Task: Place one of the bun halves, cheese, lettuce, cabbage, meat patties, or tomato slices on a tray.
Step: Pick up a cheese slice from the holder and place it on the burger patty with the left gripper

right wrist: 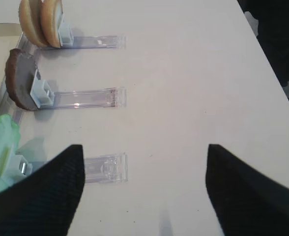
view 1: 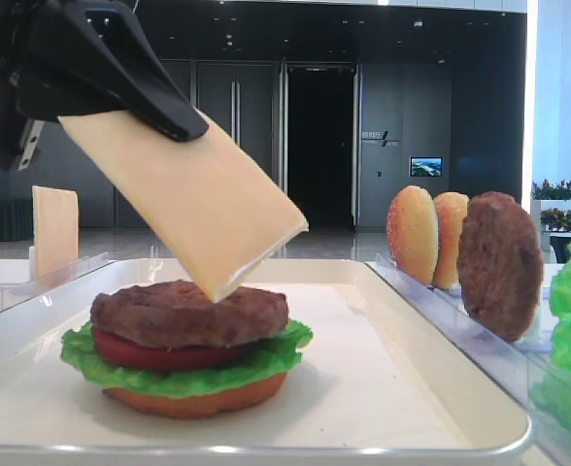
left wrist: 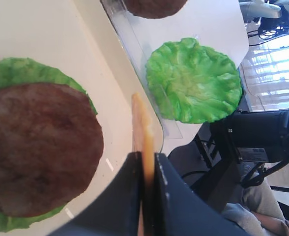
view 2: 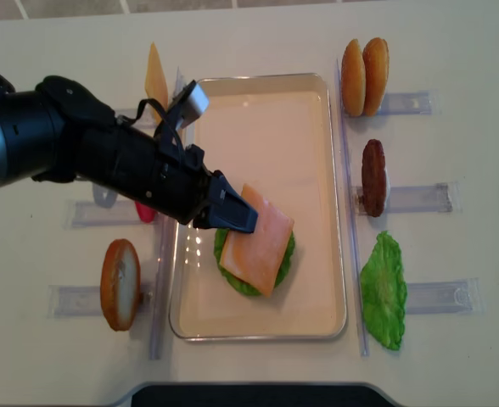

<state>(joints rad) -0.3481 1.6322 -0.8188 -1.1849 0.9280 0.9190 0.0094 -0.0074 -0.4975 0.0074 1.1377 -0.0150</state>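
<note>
A pale table (view 2: 487, 51) carries the tray (view 2: 317, 85), clear holder rails (view 2: 419, 197) and a lettuce leaf (view 2: 384, 292)

The left arm (view 2: 71, 153), filling the upper left of the overhead view, is mostly matte black: a fat rounded barrel narrowing through a wrapped, bumpy wrist section with a loop of black cable. A small silver-grey box sits near its wrist. The left gripper (view 2: 232, 216) ends in smooth, tapering black fingers (left wrist: 174, 196). The right gripper (right wrist: 144, 187) shows two black, finely textured wedge fingers (right wrist: 46, 196).

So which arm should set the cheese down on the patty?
Left. Its gripper is shut on the cheese, tilted just above the patty on the tray. The right gripper is open, off the tray.
</note>
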